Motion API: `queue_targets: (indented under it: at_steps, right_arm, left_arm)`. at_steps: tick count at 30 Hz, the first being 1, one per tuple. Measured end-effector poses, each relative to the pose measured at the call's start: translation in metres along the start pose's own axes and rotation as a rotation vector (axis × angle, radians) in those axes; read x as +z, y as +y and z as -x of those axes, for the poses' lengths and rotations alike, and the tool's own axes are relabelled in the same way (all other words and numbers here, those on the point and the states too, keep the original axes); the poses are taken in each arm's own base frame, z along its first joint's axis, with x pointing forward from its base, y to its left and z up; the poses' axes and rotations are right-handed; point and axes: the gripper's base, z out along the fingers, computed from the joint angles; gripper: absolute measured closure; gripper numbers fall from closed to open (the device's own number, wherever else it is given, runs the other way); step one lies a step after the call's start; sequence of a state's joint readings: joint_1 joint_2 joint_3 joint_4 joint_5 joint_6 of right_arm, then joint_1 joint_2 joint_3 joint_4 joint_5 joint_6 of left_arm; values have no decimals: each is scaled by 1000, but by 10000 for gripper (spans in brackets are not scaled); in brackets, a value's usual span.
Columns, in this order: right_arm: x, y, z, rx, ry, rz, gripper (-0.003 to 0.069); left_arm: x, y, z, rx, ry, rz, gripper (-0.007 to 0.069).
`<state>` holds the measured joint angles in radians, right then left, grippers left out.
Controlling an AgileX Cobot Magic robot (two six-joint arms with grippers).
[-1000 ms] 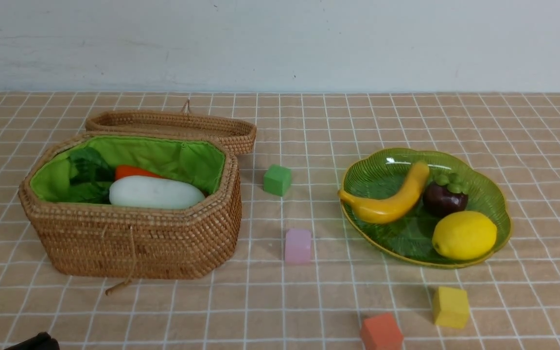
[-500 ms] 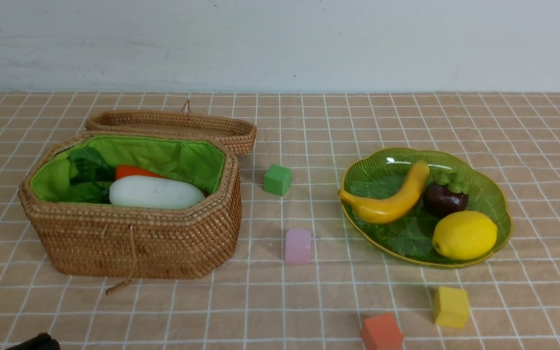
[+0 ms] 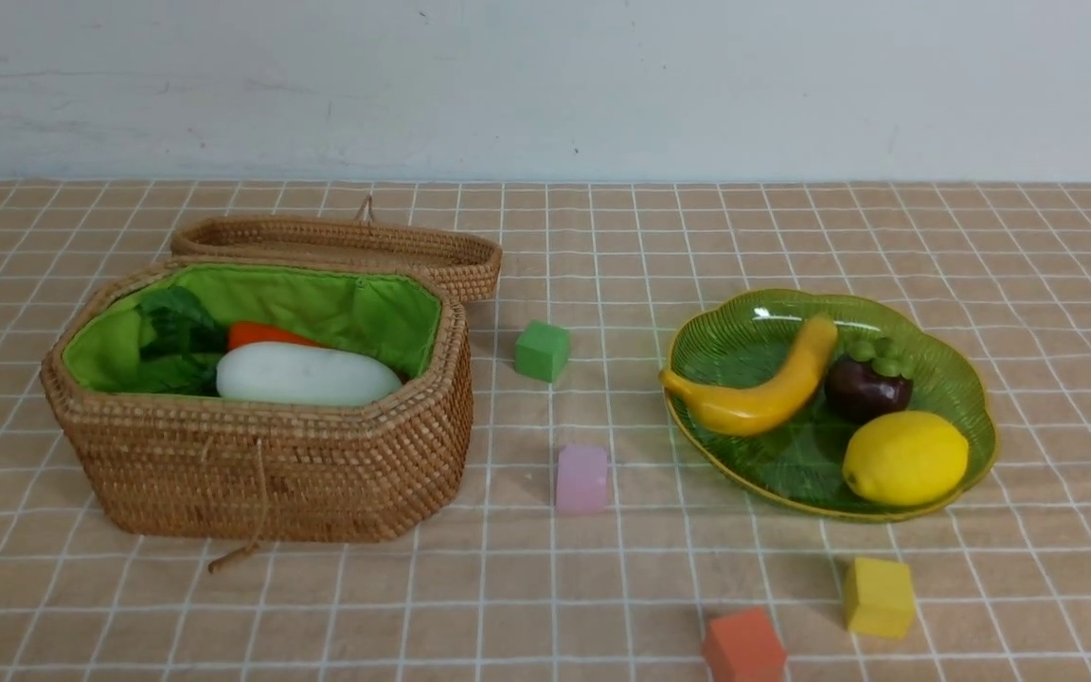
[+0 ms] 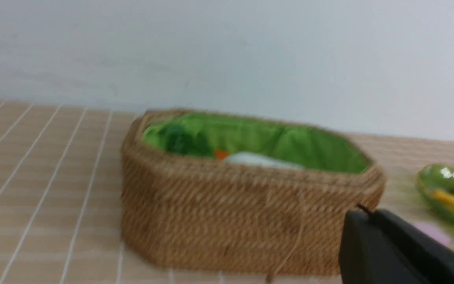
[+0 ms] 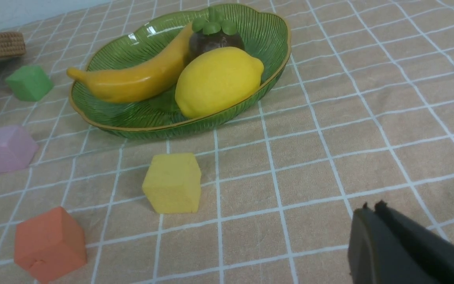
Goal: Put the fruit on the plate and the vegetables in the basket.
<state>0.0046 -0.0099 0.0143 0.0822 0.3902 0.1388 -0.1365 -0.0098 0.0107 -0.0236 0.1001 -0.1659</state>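
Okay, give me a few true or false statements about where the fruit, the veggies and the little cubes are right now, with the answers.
1. The banana lies on the plate. True.
2. The lemon sits in the basket. False: it is on the plate.
3. The radish is inside the basket. True.
4. The green cube is on the plate. False: it sits on the cloth between basket and plate.
5. The basket's lid is shut. False: it lies open behind it.

The checked tablecloth [image 3: 602,568] carries the basket [image 3: 261,464], plate [image 3: 967,388], and green [image 3: 542,350], pink [image 3: 581,478], yellow [image 3: 877,597] and orange cubes [image 3: 742,647].
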Motion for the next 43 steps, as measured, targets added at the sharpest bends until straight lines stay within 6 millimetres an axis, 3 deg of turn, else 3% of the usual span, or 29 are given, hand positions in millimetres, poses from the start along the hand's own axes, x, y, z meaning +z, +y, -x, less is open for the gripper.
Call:
queue_targets:
  at_steps: [2, 6, 11, 43]
  right_arm:
    - [0, 0, 0, 1, 0, 0, 655]
    - [0, 0, 0, 1, 0, 0, 653]
    - [0, 0, 0, 1, 0, 0, 650]
    - [0, 0, 0, 1, 1, 0, 625]
  left_arm:
    - [0, 4, -17, -43, 143, 46, 637]
    - [-3, 6, -31, -134, 279, 84, 637]
    - [-3, 6, -31, -198, 277, 95, 637]
    - [-3, 6, -31, -201, 277, 97, 629]
